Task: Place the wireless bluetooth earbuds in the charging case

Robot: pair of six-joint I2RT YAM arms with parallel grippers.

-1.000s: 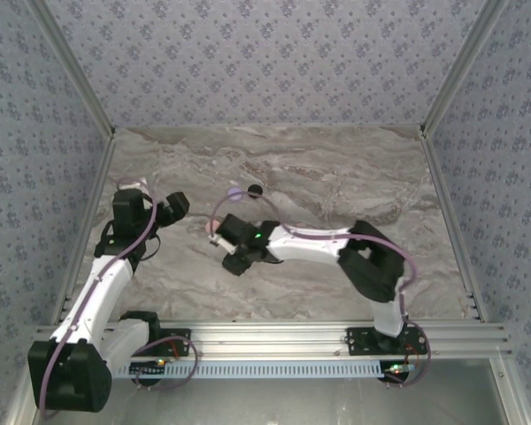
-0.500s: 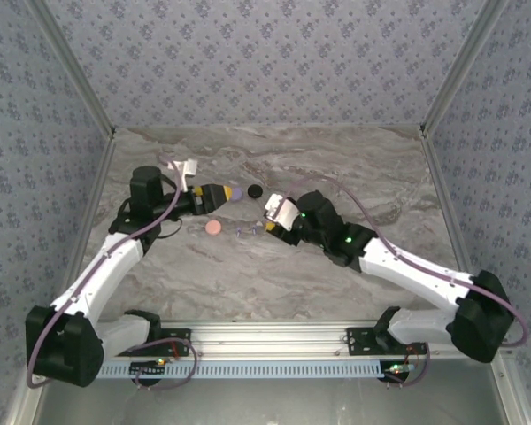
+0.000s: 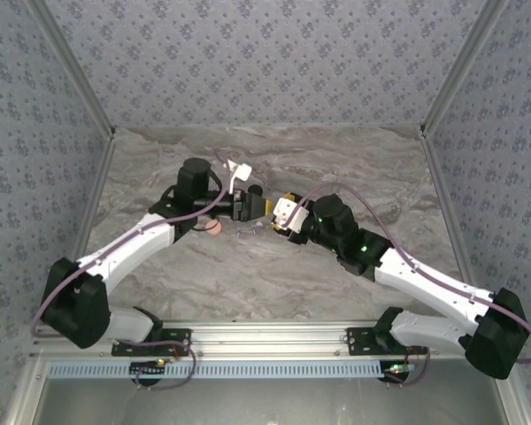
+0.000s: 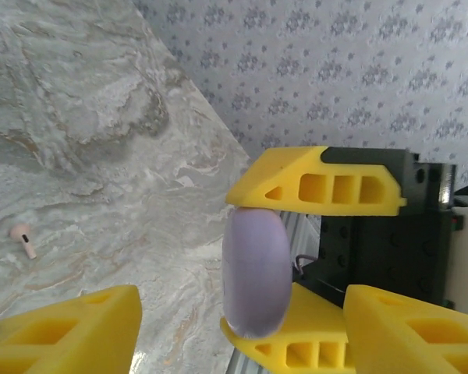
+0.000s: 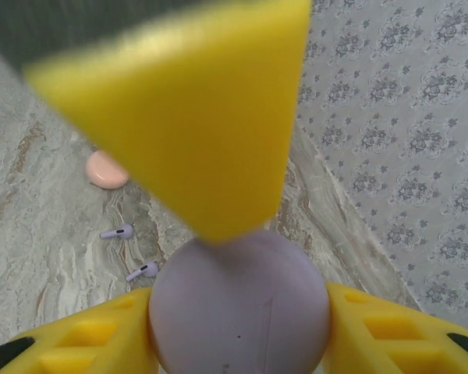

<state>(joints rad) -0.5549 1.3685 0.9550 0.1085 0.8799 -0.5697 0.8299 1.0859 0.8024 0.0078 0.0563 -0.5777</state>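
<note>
Two lilac earbuds loose on the surface, just right of a pink case; none seated yet. Lilac case clamped in the right jaws, seemingly shut; left jaws parted around it. Opening and loading both left to do.

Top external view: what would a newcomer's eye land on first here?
The two arms meet tip to tip at mid-table: the right gripper is clamped on a lilac round case, with the left gripper open either side of it. On the marble table nearby lie two lilac earbuds and a pink round case.
</note>
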